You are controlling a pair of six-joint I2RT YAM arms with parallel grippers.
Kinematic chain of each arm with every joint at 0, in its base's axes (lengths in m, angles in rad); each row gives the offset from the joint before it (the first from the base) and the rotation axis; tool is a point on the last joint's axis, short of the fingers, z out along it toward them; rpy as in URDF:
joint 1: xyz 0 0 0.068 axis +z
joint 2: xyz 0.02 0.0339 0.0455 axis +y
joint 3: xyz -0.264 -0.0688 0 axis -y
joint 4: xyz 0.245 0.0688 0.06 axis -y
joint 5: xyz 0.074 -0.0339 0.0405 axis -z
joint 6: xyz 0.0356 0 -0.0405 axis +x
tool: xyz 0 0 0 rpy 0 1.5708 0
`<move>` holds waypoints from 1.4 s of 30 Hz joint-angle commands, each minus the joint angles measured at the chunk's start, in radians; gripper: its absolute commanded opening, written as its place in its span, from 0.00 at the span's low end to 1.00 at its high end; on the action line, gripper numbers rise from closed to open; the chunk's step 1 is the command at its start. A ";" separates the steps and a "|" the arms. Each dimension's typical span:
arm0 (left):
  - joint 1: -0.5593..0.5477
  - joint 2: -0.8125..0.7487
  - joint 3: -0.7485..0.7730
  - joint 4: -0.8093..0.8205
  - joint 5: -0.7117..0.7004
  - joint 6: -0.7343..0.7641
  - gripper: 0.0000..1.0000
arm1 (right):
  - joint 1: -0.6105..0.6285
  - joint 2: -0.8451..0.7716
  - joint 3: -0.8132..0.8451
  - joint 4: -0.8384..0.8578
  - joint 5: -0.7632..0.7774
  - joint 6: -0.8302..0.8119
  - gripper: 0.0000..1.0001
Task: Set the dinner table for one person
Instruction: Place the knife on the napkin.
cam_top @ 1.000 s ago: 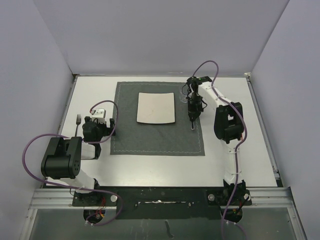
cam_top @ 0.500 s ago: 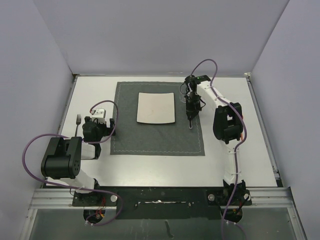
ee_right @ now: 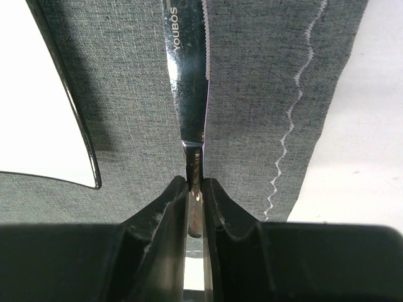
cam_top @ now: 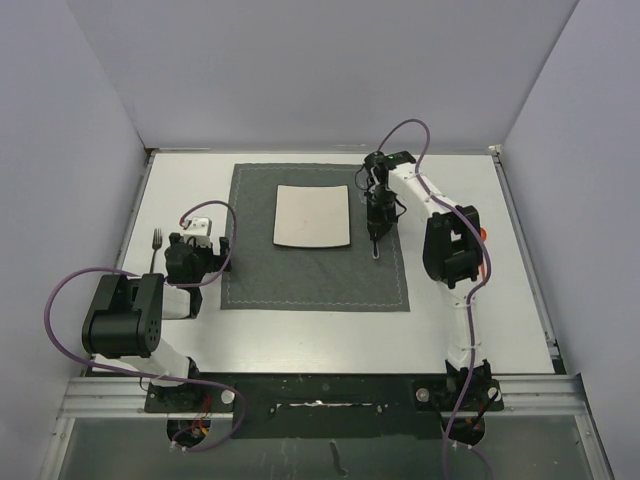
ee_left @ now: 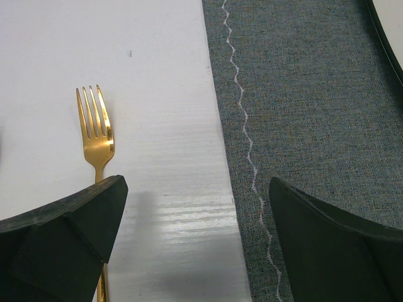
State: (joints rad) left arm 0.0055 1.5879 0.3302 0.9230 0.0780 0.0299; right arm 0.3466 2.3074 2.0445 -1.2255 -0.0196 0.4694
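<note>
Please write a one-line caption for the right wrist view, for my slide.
Right gripper shut on a shiny steel knife, held over the dark grey cloth placemat beside the white square plate.

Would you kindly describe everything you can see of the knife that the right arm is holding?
The knife is shiny, silvery metal. A narrow neck widens into a blade stamped YOUBOS, with one finely serrated edge. The jaws of the right gripper are shut on its handle, and the blade points away from the wrist. It is over the dark grey placemat, between the white plate and the zigzag stitching. Whether it touches the cloth cannot be told.
</note>
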 commanded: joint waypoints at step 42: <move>0.002 0.015 0.026 0.039 -0.005 -0.010 0.98 | 0.069 0.052 0.065 0.009 0.024 0.083 0.00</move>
State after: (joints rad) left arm 0.0055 1.5879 0.3302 0.9230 0.0780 0.0299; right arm 0.4042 2.3535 2.0731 -1.2198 -0.0113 0.5354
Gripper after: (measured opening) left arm 0.979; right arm 0.124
